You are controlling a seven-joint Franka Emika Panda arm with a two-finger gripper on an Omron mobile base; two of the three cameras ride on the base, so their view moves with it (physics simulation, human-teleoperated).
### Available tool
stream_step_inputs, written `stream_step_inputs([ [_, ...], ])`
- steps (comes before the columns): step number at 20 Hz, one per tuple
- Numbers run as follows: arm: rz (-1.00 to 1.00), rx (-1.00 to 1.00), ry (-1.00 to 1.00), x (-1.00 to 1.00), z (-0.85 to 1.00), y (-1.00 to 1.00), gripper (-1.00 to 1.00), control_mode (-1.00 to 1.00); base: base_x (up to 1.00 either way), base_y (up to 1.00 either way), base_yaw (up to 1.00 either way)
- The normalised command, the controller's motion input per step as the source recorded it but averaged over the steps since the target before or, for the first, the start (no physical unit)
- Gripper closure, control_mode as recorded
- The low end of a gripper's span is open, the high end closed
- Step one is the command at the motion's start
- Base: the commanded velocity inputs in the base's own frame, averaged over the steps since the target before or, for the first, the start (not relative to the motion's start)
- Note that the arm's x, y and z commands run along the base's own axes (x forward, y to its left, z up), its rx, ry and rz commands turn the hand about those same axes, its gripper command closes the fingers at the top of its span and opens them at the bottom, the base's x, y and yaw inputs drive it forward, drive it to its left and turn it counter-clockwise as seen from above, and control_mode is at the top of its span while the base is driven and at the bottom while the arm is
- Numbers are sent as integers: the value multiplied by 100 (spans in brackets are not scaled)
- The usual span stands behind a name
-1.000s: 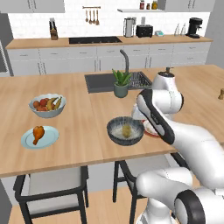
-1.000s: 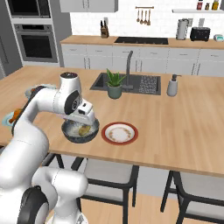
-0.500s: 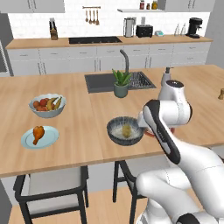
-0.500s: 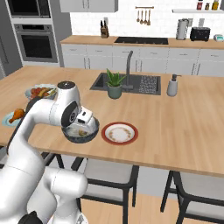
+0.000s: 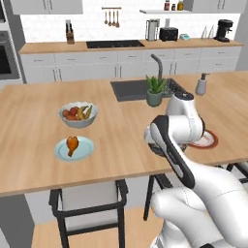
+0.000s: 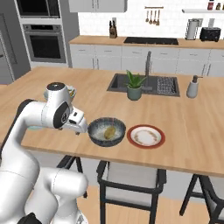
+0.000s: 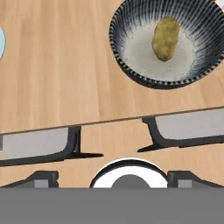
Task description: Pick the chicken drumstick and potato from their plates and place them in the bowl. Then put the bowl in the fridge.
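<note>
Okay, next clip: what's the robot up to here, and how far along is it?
The potato already lies in the dark bowl on the island counter, and the red-rimmed plate beside the bowl is empty. The chicken drumstick is on the light blue plate, near the fruit bowl, so that pick is not yet done. The end effector sits over bare counter beside the bowl, holding nothing, between the bowl and the drumstick's plate. The bowl has not gone to the fridge.
</note>
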Motion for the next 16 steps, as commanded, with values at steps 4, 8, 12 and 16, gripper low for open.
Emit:
stream_step_inputs([
  [4, 0, 0, 0, 0, 0, 0, -100, 100, 0, 100, 0],
  [8, 0, 0, 0, 0, 0, 0, -100, 100, 3, 96, 0],
  [12, 0, 0, 0, 0, 0, 0, -100, 100, 17, 50, -2],
  [16, 0, 0, 0, 0, 0, 0, -100, 100, 28, 49, -4],
])
